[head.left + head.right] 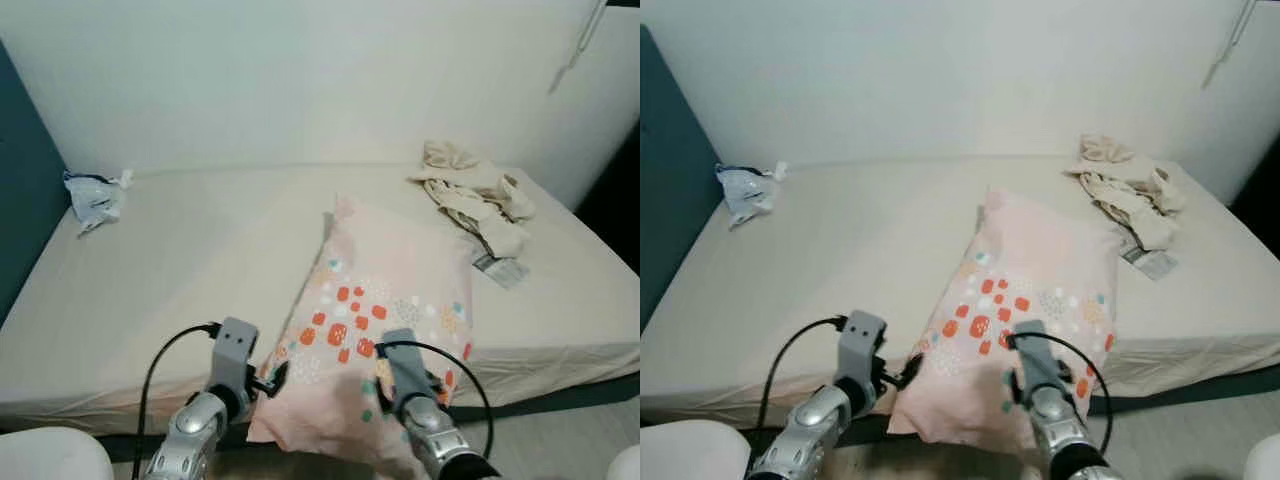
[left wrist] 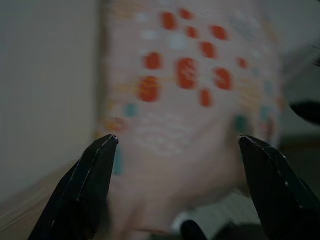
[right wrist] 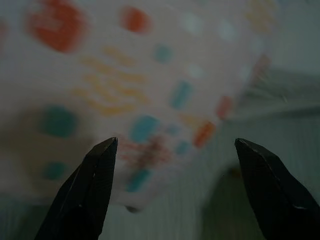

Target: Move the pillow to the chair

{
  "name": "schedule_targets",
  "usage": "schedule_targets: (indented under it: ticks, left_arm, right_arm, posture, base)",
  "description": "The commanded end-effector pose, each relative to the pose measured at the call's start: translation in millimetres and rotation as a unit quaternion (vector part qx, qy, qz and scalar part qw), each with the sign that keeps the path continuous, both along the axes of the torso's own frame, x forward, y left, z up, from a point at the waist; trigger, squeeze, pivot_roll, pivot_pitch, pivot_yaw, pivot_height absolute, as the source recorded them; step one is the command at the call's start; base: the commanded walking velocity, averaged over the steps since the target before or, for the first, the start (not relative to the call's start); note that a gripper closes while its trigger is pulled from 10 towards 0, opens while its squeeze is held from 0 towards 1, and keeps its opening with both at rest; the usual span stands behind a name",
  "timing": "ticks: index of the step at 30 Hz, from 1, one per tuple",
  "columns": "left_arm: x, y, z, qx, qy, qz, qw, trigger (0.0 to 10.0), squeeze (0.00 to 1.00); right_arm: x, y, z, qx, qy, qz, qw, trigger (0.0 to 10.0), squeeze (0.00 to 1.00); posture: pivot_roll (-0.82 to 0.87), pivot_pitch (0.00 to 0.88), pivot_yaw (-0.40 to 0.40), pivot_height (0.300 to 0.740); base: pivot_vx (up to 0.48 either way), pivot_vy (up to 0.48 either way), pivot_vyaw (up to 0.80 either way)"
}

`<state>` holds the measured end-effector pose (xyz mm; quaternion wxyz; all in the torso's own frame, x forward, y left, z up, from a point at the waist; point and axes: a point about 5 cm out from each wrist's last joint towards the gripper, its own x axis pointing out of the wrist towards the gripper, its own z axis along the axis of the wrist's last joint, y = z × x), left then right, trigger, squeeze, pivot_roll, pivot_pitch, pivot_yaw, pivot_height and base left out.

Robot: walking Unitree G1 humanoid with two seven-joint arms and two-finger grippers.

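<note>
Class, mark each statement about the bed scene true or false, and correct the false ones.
1. The pillow hangs over the near edge of the bed. True.
2. Both grippers are shut on the pillow. False: the left gripper and right gripper are open, with the pillow ahead of them.
3. Crumpled clothes lie at the bed's far right. True.
4. The pillow is plain white. False: it is pink with orange and teal marks.
5. A crumpled bag lies at the bed's far left. True.

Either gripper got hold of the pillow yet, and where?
Nothing is held. Left gripper and right gripper are both open, aimed at the pillow's near end hanging over the bed edge.
</note>
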<state>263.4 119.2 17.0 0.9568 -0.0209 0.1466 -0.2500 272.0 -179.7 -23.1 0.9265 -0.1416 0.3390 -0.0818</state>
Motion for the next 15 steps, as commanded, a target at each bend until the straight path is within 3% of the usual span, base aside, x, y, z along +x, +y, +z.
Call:
schedule_targets:
  ticks: [1,3,4,5,9,12,15]
  left_arm:
    - [-2.7,-4.5,0,-0.006,-0.003,-0.021,1.000,10.0,0.00]
    - [-2.2,-5.7,0,-0.007,-0.005,-0.025,1.000,10.0,0.00]
    - [-1.3,-7.2,0,-0.006,-0.003,-0.028,1.000,10.0,0.00]
    - [-1.0,-7.9,0,-0.006,-0.002,-0.029,1.000,10.0,0.00]
    - [-0.7,-8.8,0,-0.006,-0.001,-0.034,0.999,10.0,0.00]
    - [-1.3,-9.9,-1,0.000,0.003,-0.035,0.999,10.0,0.00]
    - [-1.9,-11.4,-2,-0.003,0.005,-0.031,1.000,10.0,0.00]
  right_arm:
    - [-1.0,-1.7,0,0.011,-0.005,-0.020,1.000,10.0,0.00]
    - [-2.6,-2.7,-1,0.019,-0.015,-0.023,0.999,10.0,0.00]
    - [-5.5,3.6,-3,0.073,-0.033,-0.037,0.996,10.0,0.00]
    - [-6.6,6.1,-3,0.096,-0.037,-0.043,0.994,10.0,0.00]
    - [-6.5,7.0,-3,0.096,-0.040,-0.037,0.994,10.0,0.00]
    - [-3.4,8.0,1,0.125,-0.056,-0.028,0.990,10.0,0.00]
    - [-0.1,21.1,7,0.184,-0.086,0.044,0.978,10.0,0.00]
  posture:
    - [-0.08,0.060,-0.024,0.689]
    - [-0.08,0.057,-0.025,0.689]
    - [-0.07,0.047,-0.028,0.689]
    - [-0.07,0.046,-0.030,0.689]
    - [-0.08,0.044,-0.036,0.689]
    - [-0.08,0.043,-0.048,0.689]
    - [-0.07,0.033,-0.059,0.689]
  base:
    - [0.000,0.000,0.00]
    - [0.000,0.000,0.00]
    - [0.000,0.000,0.00]
    - [0.000,0.000,0.00]
    - [0.000,0.000,0.00]
    - [0.000,0.000,0.00]
    - [0.000,0.000,0.00]
